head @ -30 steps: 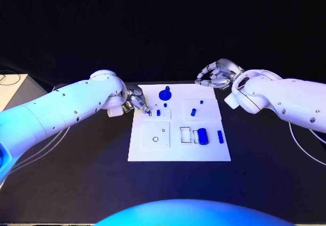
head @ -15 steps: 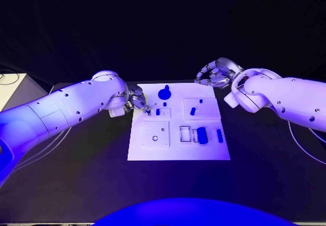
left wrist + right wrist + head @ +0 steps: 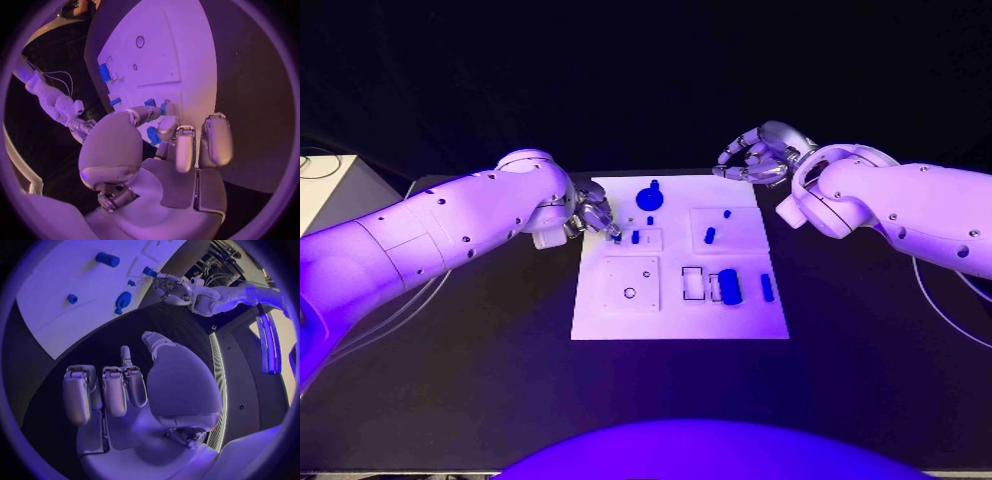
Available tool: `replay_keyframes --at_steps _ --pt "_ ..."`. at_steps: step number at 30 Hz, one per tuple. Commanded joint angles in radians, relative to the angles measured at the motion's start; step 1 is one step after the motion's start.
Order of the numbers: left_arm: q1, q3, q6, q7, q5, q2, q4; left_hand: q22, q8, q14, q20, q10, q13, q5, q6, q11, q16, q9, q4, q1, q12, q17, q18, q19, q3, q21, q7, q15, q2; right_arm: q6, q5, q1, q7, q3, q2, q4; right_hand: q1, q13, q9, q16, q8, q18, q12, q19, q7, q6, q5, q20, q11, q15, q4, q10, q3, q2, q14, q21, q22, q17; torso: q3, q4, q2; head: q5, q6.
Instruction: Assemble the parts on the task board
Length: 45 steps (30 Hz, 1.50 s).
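The white task board (image 3: 682,312) lies mid-table, also seen in the left wrist view (image 3: 162,55) and the right wrist view (image 3: 56,305). My left hand (image 3: 596,218) reaches over the board's left edge and pinches a small blue peg (image 3: 617,238) at its fingertips (image 3: 164,125). The right wrist view shows that peg (image 3: 149,271) at the tip of the left hand (image 3: 172,286). My right hand (image 3: 759,160) hovers off the board's far right corner with its fingers (image 3: 115,390) curled and nothing in them. A round blue piece (image 3: 651,198) stands at the board's far edge, and a thick blue cylinder (image 3: 730,287) lies in the board's near right part.
More small blue pegs (image 3: 710,237) and a slim blue piece (image 3: 767,289) sit on the board's right half. A square inset with a hole (image 3: 632,285) and a rectangular slot (image 3: 692,285) lie nearer me. A white box (image 3: 329,190) stands at the table's left.
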Motion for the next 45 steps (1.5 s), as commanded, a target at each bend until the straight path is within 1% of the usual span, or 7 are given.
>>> replay_keyframes --at_steps 1,9,14,27,32,36,45 --pt "0.000 0.000 0.029 0.006 0.003 -0.001 0.007 0.001 -0.003 0.097 -0.003 0.005 0.003 0.008 0.021 -0.003 0.005 0.002 -0.180 0.000 0.003 0.245 -0.012 -0.001 0.171 -0.001 -0.014 -0.007 0.002 0.008 -0.003 0.000 0.004 0.001 0.001 0.000 -0.012 0.206 0.000 0.004 0.005 0.001 0.005 0.091 0.000 -0.005 0.004 0.007 0.005 0.005 0.000 0.041 -0.005 -0.001 0.090 0.002 0.227 0.192 -0.0008 -0.0003 0.001 0.000 0.000" --pt "0.000 0.000 0.042 0.006 0.003 -0.006 0.011 0.001 -0.003 0.097 -0.003 0.005 0.003 0.011 0.023 -0.004 0.005 0.002 -0.181 -0.001 0.003 0.245 -0.012 -0.001 0.171 -0.001 -0.014 -0.007 0.001 0.008 -0.003 0.000 0.004 0.001 0.002 -0.001 -0.012 0.206 0.000 0.004 0.005 0.001 0.005 0.091 0.000 -0.005 0.004 0.007 0.005 0.005 0.000 0.041 -0.005 -0.001 0.090 0.002 0.227 0.192 0.0000 0.0002 0.000 0.001 -0.001" --pt "0.000 0.000 0.051 0.004 0.003 -0.007 0.009 0.001 -0.004 0.097 -0.003 0.005 0.003 0.011 0.024 -0.004 0.005 0.002 -0.181 -0.001 0.003 0.245 -0.012 -0.001 0.171 -0.001 -0.014 -0.007 0.001 0.008 -0.003 0.000 0.004 0.001 0.002 -0.002 -0.012 0.206 0.000 0.004 0.005 0.001 0.005 0.091 0.000 -0.005 0.004 0.007 0.005 0.005 0.000 0.041 -0.005 -0.001 0.090 0.002 0.227 0.192 -0.0007 0.0011 0.000 0.001 -0.001" --pt "0.000 0.000 0.040 0.001 -0.006 -0.004 -0.004 0.001 -0.004 0.097 -0.003 0.005 0.003 0.011 0.024 -0.004 0.005 0.002 -0.181 -0.001 0.003 0.245 -0.012 -0.001 0.171 -0.001 -0.014 -0.007 0.001 0.009 -0.003 0.000 0.004 0.001 0.001 -0.001 -0.012 0.206 0.000 0.004 0.005 0.001 0.005 0.091 0.000 -0.005 0.004 0.007 0.005 0.005 0.000 0.041 -0.005 -0.001 0.090 0.002 0.227 0.192 -0.0006 0.0010 0.000 0.002 -0.004" --pt "0.000 0.000 0.030 0.001 -0.007 -0.004 -0.006 0.000 -0.005 0.097 -0.004 0.006 0.005 0.013 0.025 -0.004 0.005 0.002 -0.182 -0.001 0.004 0.245 -0.012 -0.002 0.172 -0.001 -0.014 -0.007 0.000 0.008 -0.003 0.000 0.004 0.001 -0.001 0.000 -0.012 0.206 0.000 0.004 0.005 0.001 0.005 0.091 0.000 -0.005 0.004 0.007 0.005 0.005 0.000 0.041 -0.005 -0.001 0.090 0.002 0.227 0.192 -0.0013 0.0017 0.000 0.001 -0.004" --pt "-0.001 0.000 0.026 0.003 -0.006 -0.002 -0.009 0.000 -0.005 0.097 -0.004 0.007 0.007 0.013 0.026 -0.004 0.005 0.002 -0.182 -0.002 0.005 0.245 -0.011 -0.002 0.172 -0.002 -0.014 -0.008 0.000 0.008 -0.003 0.000 0.004 0.001 -0.001 0.001 -0.012 0.206 0.000 0.004 0.005 0.001 0.005 0.091 0.000 -0.005 0.004 0.007 0.005 0.005 0.000 0.041 -0.005 -0.001 0.090 0.002 0.227 0.192 -0.0002 0.0009 0.000 0.001 -0.005" --pt "-0.001 0.000 0.042 0.004 -0.005 0.004 -0.011 0.000 -0.006 0.097 -0.004 0.007 0.006 0.013 0.027 -0.004 0.005 0.003 -0.182 -0.003 0.004 0.246 -0.012 -0.002 0.172 -0.001 -0.014 -0.008 0.000 0.008 -0.003 0.000 0.004 0.001 -0.002 0.001 -0.012 0.206 0.000 0.004 0.005 0.001 0.005 0.091 0.000 -0.005 0.004 0.007 0.005 0.005 0.000 0.041 -0.005 -0.001 0.090 0.002 0.227 0.192 0.0003 -0.0003 0.000 0.001 -0.006"
